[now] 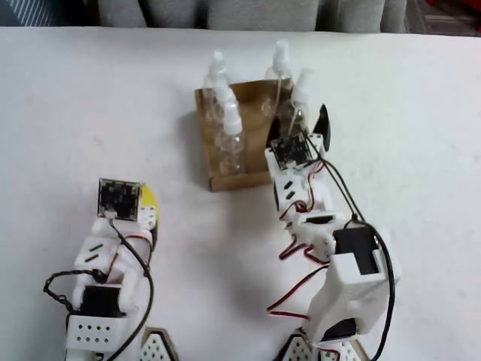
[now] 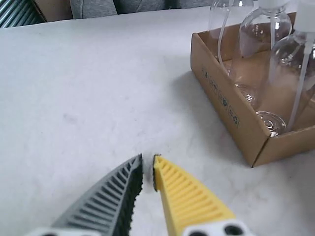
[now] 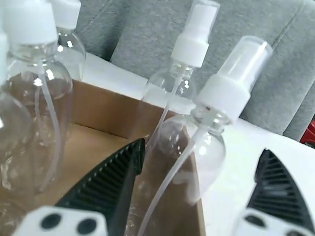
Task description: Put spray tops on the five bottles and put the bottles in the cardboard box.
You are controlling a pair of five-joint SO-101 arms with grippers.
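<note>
White counter (image 1: 90, 98) seen from above, with a shallow, open-topped cardboard box (image 1: 214, 179) lying flat near the middle.

Standing upright at the box, five clear plastic bottles (image 1: 231, 143), each already fitted with a white spray top (image 1: 231, 114) and a thin dip tube hanging down inside. Three clustered along the box's left wall, close together, some touching or nearly so; a fourth apart from them, at the far right corner. Seen through the clear plastic, the brown cardboard floor and walls.

Right gripper (image 1: 298, 120) at the box's right wall, reaching in from the near side. Black ribbed fingers (image 3: 113, 182) spread wide apart, one over the box's interior, the other outside the box over bare counter. Between them, with neither finger visibly touching it, the rightmost bottle (image 1: 303, 98), wearing a clear cap (image 3: 248, 56) over its sprayer. Base of this bottle either just inside the right wall or just outside it; impossible to tell which.

Left gripper (image 2: 147, 164) well apart from the box, off to its left and nearer the arm bases, pointing out across bare counter. One grey finger (image 2: 108, 201) and one yellow finger (image 2: 187, 196) brought together, only a sliver of gap at the tips, holding nothing.

Grey upholstery (image 1: 255, 13) beyond the counter's edge, behind the box.
</note>
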